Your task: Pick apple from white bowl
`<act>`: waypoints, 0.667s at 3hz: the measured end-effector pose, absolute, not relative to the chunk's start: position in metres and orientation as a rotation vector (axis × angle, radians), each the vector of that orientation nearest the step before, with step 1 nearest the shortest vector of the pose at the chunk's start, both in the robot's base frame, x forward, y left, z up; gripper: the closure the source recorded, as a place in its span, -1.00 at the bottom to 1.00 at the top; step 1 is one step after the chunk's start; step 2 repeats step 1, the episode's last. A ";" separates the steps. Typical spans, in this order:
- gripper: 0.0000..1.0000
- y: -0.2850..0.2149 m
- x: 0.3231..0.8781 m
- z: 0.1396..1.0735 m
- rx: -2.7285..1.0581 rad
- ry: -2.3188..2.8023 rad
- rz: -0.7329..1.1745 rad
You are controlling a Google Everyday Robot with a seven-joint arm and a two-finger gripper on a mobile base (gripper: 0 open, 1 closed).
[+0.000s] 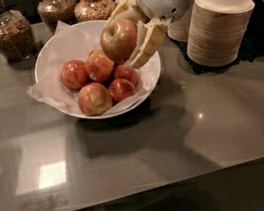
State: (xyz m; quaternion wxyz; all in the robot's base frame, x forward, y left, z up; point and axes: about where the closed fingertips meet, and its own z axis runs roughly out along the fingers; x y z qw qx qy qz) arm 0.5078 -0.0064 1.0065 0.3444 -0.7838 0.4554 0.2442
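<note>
Reflecting soft patches of light, a grey glossy surface is seen across the whole view. Behind it the room is dark. At the back edge four glass jars with brown grainy contents are placed in a row. On the right, stacks of tan disposable bowls are standing on a dark mat. No brand, label or readable writing is found on anything.

The white bowl, lined with crinkled white paper, is placed near the jars. Five smaller red apples are left inside it, touching each other.

The tool is held above the right part of the bowl. Its beige fingers are closed around the apple, which is lifted clear of the other fruit.
</note>
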 end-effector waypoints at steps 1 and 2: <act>1.00 -0.007 0.508 1.007 -2.034 1.182 0.632; 1.00 -0.007 0.508 1.007 -2.034 1.182 0.632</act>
